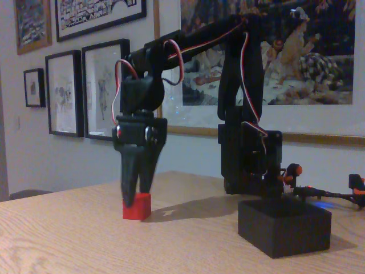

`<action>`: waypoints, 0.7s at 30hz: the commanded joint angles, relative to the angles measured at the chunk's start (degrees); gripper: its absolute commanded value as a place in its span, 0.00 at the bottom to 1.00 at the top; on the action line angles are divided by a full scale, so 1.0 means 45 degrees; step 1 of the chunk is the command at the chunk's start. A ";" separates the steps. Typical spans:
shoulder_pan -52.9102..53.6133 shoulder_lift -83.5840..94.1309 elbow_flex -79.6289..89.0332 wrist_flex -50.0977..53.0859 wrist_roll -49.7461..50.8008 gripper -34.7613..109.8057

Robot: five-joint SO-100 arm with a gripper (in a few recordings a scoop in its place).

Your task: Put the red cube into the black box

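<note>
In the fixed view, the wooden tabletop (pixel 63 228) lies bare across the whole left side, its far edge rising from nine o'clock toward the middle of the picture, so there is free surface in front of and to the left of the red cube (pixel 137 206). The cube sits on the tabletop at about seven o'clock from the picture's centre, its top corner between the tips of the jaws (pixel 137 191), which point straight down and stand narrow, closed in around the cube's upper edge; whether they actually press on it I cannot tell. A stretch of bare wood with the arm's shadow separates the cube from the black box (pixel 284 227), which rests well apart at about four o'clock, its open top facing up and its near corner turned toward the camera. Just behind the box stands the arm's black base (pixel 248 160), and at three o'clock a black rod with small orange parts (pixel 328 191) reaches toward the right edge. The arm (pixel 199 40) rises from the base, folds over at twelve o'clock and drops down to the left, red, white and black wires looping along it. Framed pictures (pixel 65 94) hang on the wall behind.
</note>
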 commanded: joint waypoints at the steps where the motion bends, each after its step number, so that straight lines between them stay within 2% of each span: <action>1: -0.0098 0.0156 0.0117 -0.0137 -0.0117 0.36; 14: -0.0195 0.0254 0.0254 -0.0156 -0.0566 0.23; 21: 0.0391 0.3320 -0.0781 0.2402 -0.0410 0.22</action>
